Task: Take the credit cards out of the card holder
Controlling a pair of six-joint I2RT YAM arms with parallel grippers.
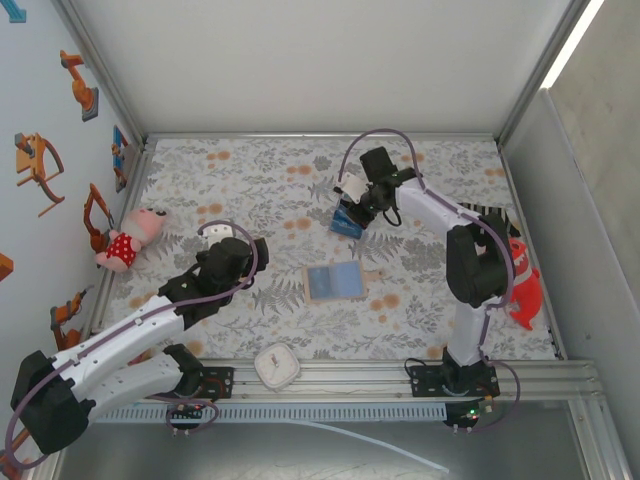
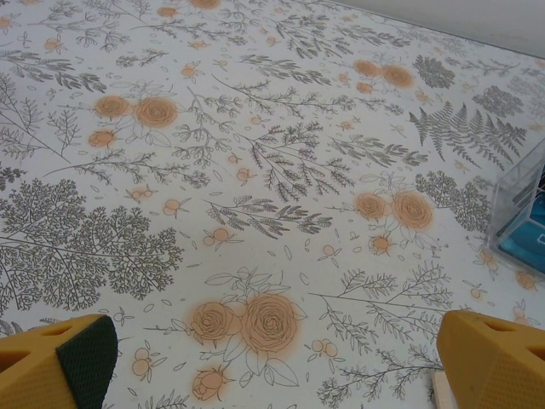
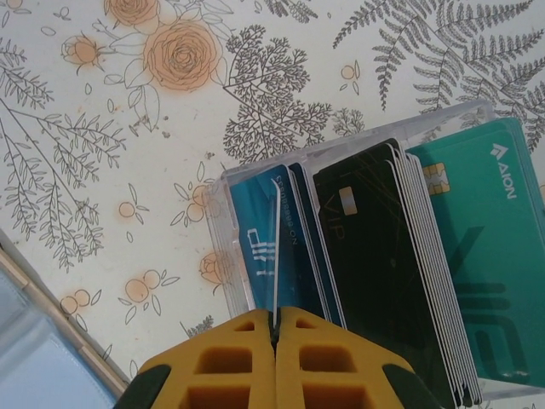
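Currently on record, by item:

Card holder [image 1: 335, 282]: lies open and flat on the floral tablecloth [image 1: 250, 180], near the middle of the table, between the two arms. Pale blue-grey inside faces up, with a tan border. Its corner also shows at the lower left of the right wrist view.

Clear plastic card box [image 3: 223, 221]: on the cloth beyond the card holder, apart from it. It holds a row of cards: blue cards [image 3: 302, 247], a black card [image 3: 366, 256] and a teal card [image 3: 485, 247].

Right gripper [image 3: 275, 328]: over the near end of the clear box, its yellow fingers pinched together on one thin credit card [image 3: 276, 247] seen edge-on, standing among the blue ones.

Left gripper [image 2: 272, 362]: released, its yellow fingertips [image 2: 51, 362] spread wide over bare cloth, to the left of the card holder and touching nothing.

Sundry: pink plush toy [image 1: 128, 238] at the left edge, red toy [image 1: 522, 285] at the right edge, small white clock [image 1: 277, 365] on the near rail.
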